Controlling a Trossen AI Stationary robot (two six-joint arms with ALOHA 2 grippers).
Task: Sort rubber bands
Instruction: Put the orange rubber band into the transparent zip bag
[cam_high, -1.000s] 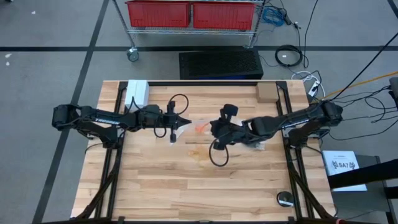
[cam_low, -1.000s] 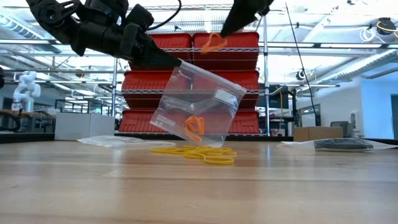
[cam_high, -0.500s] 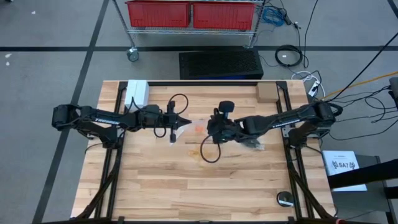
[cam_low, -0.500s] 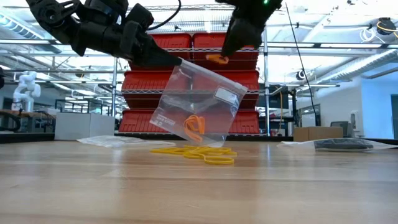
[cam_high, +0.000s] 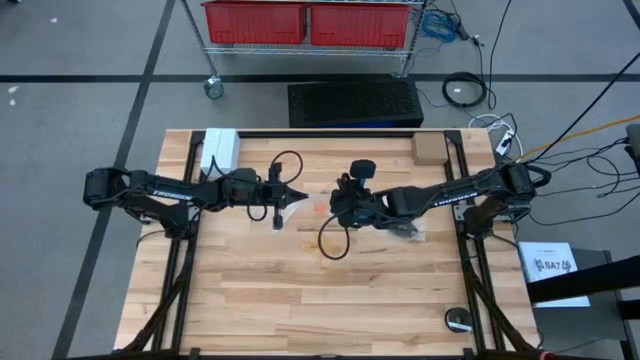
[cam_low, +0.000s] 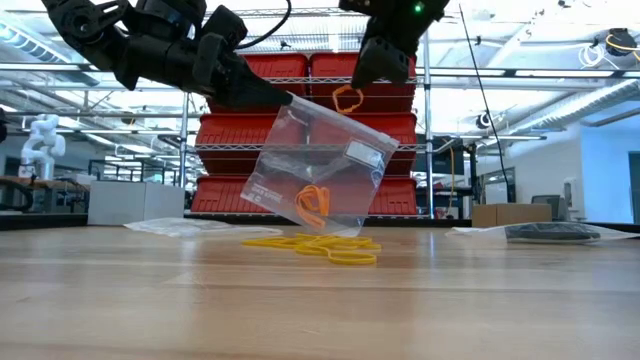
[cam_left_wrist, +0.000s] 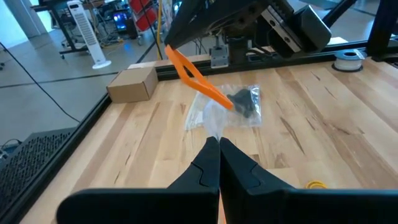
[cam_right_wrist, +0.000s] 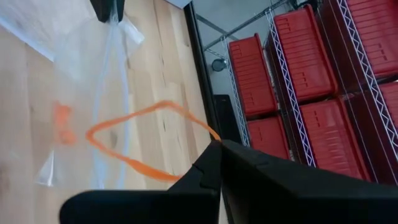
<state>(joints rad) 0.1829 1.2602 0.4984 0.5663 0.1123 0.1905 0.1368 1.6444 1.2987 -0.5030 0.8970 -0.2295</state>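
1. Left end effector (cam_high: 297, 195) is above the middle of the surface (cam_high: 250, 300), fingers pressed together, pinching the top edge of a clear bag (cam_low: 318, 165).
2. The bag hangs tilted from that grip, its lower corner near the surface; orange bands (cam_low: 312, 205) lie inside it near the bottom.
3. Right end effector (cam_high: 335, 207) is just right of the bag, fingers pressed together on one orange band (cam_low: 347, 98).
4. In the low view that band hangs as an open loop from the fingertips, above the bag's upper edge and not touching it.
5. In the right wrist view the band (cam_right_wrist: 146, 140) spreads toward the bag, with the orange ones inside showing through the plastic.
6. Yellow bands (cam_low: 318, 245) lie in a loose pile on the surface beneath the bag.
7. A second clear bag (cam_left_wrist: 233, 106) with black bands inside lies flat on the surface under the right arm.
8. A cardboard box (cam_high: 428, 149) sits at the far right corner of the surface; a white box (cam_high: 220, 148) sits at the far left corner.
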